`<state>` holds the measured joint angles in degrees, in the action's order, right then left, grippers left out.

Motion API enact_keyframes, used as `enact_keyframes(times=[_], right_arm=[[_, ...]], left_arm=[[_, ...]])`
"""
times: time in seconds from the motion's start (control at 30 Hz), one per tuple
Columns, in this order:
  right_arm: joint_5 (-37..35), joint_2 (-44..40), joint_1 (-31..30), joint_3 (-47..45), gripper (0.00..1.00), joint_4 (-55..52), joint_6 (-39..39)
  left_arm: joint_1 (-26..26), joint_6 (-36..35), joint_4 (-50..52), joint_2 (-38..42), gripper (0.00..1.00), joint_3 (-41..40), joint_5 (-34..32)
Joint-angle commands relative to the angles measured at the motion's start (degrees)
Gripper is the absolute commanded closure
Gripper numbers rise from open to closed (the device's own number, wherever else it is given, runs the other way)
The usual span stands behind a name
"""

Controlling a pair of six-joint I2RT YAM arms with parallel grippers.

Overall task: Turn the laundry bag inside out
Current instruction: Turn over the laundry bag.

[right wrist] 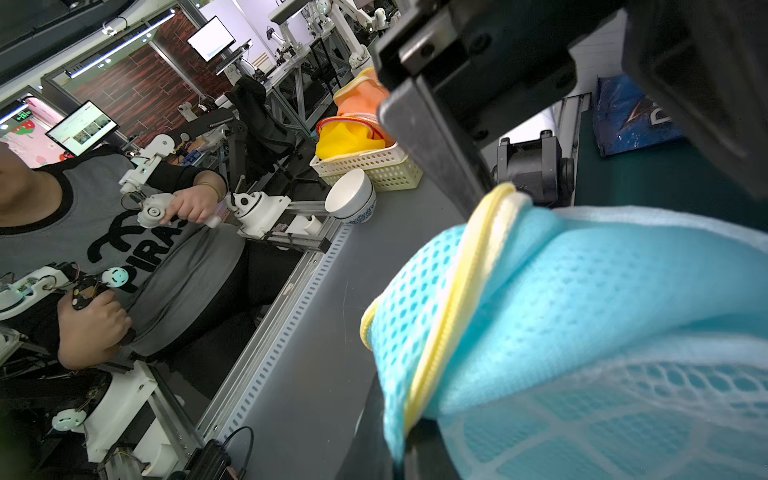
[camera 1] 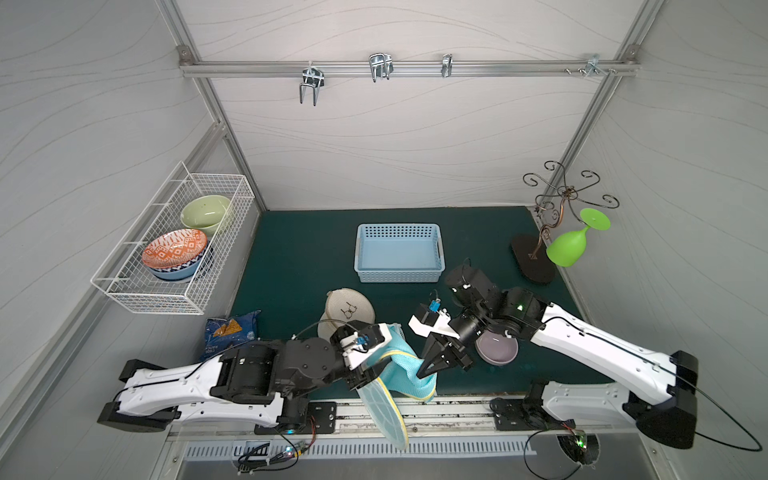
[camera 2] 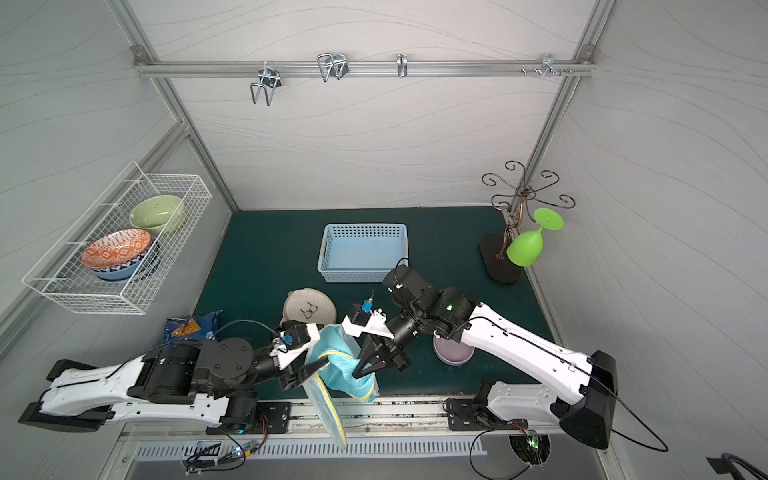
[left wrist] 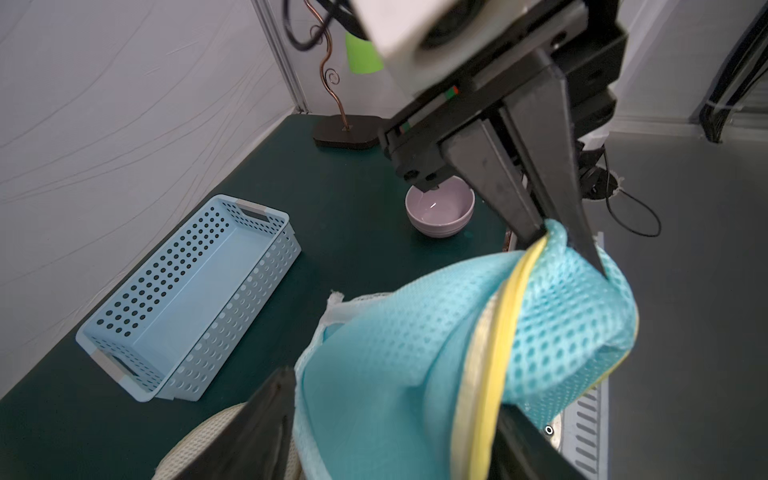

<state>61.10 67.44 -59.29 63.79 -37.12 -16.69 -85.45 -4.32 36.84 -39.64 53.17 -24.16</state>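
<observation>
Your right gripper (camera 1: pixel 426 370) is pinched tight on the yellow-trimmed rim of the laundry bag (camera 1: pixel 405 376), and the left wrist view shows its two dark fingertips (left wrist: pixel 536 224) closed on a fold of blue mesh. Your left gripper (camera 1: pixel 372 374) has its jaws spread wide. In its own wrist view one finger (left wrist: pixel 262 424) sits beside the cloth and the other lies behind the yellow trim, with the bag's fabric bunched between them. From these views you cannot tell whether either finger presses on the cloth. The bag is at the middle of the surface's front edge, between the two grippers. Its mesh body is gathered near the right gripper, and one flat panel droops past the edge over the metal rail in both top views. A round cream mesh pouch (camera 1: pixel 349 307) lies just behind the left gripper. A lilac bowl (camera 1: pixel 498 349) sits near the front edge, partly under your right arm. The light blue basket (camera 1: pixel 399 274) stands mid-surface, well apart from the bag, and a blue snack bag (camera 1: pixel 226 332) lies at the front left corner.
</observation>
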Motion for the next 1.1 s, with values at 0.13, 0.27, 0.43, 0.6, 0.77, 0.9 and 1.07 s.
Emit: enact_keyframes(times=[0.13,0.27,0.43,0.6,0.77,0.9,1.07], right_arm=[[5.2,0.1,-1.5,2.6,1.0,-3.9,-3.9],[6.1,0.4,-2.1,2.6,1.0,-3.9,-4.1],[7.3,0.8,-2.1,3.0,1.0,-2.1,-2.9],[8.8,0.7,-2.2,3.0,1.0,-0.4,-1.7],[10.3,0.9,-1.7,2.2,1.0,3.3,1.1],[10.4,2.1,-0.2,1.5,1.0,5.0,2.8],[-8.3,0.6,1.1,-0.8,0.78,12.2,14.5]], left_arm=[[-0.2,-7.8,-3.6,-5.8,0.31,4.9,2.2],[-0.2,-9.2,-5.7,-3.9,0.3,4.8,5.1],[-0.2,-6.3,-8.5,-4.0,0.33,2.4,11.6],[-0.3,-4.2,-8.5,-3.8,0.43,2.8,14.9],[-0.2,-2.2,-9.2,-3.2,0.79,2.6,16.3],[-0.2,1.2,-10.2,-0.6,1.0,1.0,12.2],[-0.2,11.1,-5.4,0.8,1.0,4.5,-4.0]])
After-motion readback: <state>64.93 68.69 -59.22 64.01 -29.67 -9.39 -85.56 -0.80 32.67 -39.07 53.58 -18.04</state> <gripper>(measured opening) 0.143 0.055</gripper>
